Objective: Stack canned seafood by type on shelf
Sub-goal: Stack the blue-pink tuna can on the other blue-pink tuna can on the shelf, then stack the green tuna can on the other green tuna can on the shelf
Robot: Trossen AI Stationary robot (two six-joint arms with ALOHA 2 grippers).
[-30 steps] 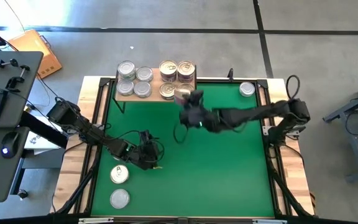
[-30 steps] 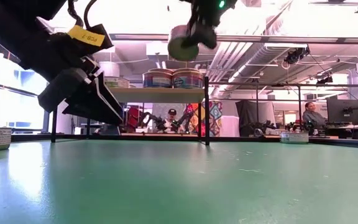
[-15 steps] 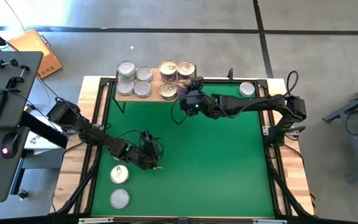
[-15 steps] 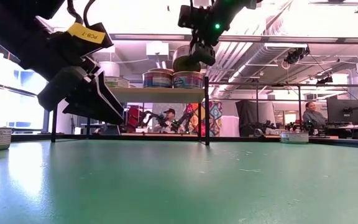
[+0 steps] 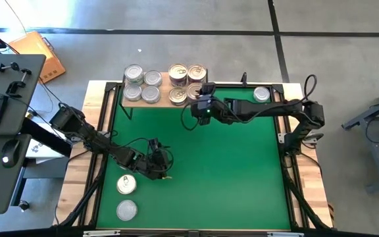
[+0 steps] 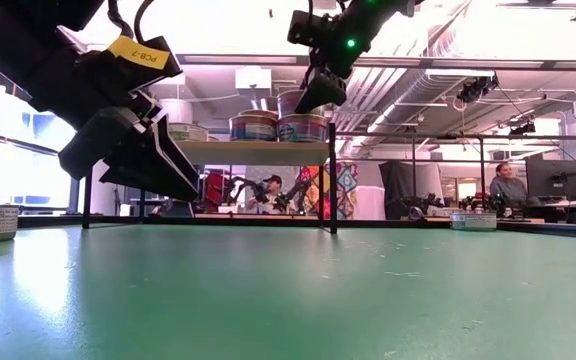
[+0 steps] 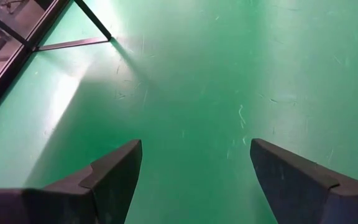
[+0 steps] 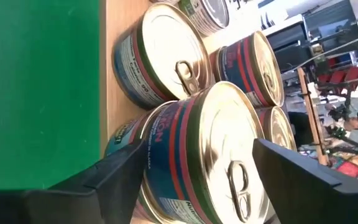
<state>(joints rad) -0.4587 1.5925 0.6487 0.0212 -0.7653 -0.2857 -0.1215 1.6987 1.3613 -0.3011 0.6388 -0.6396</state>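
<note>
- The shelf (image 5: pixel 165 94), a light-wood board on thin black legs, stands at the far edge of the counter (image 5: pixel 242 171), which is covered by a green mat.
- On the shelf's left part sit four silver-lidded cans (image 5: pixel 142 85) in a tight cluster.
- On the shelf's right part sit the gold-lidded cans (image 5: pixel 178 73), packed against each other; the right wrist view shows them stacked two high, with the topmost gold can (image 8: pixel 210 149) resting on another.
- The right claw (image 5: pixel 204 100) is at the shelf's right end, directly at that topmost gold can; its fingers (image 8: pixel 114 171) stand spread on either side of the can with a visible gap, so the can rests on the stack and is not pinched.
- One silver can (image 5: pixel 261 94) stands alone on the counter, well to the right of the shelf, near the far right corner.
- Two more cans (image 5: pixel 126 185) lie on the counter well in front of the shelf's left end, one nearer the shelf, the other (image 5: pixel 127 210) farther from it.
- The left claw (image 5: pixel 156 168) waits over the mat just beside the nearer of those two cans, its fingers (image 7: pixel 114 171) spread wide with only bare mat between them.
- In the low view, people (image 6: pixel 273 187) sit at desks in the room beyond the shelf.
</note>
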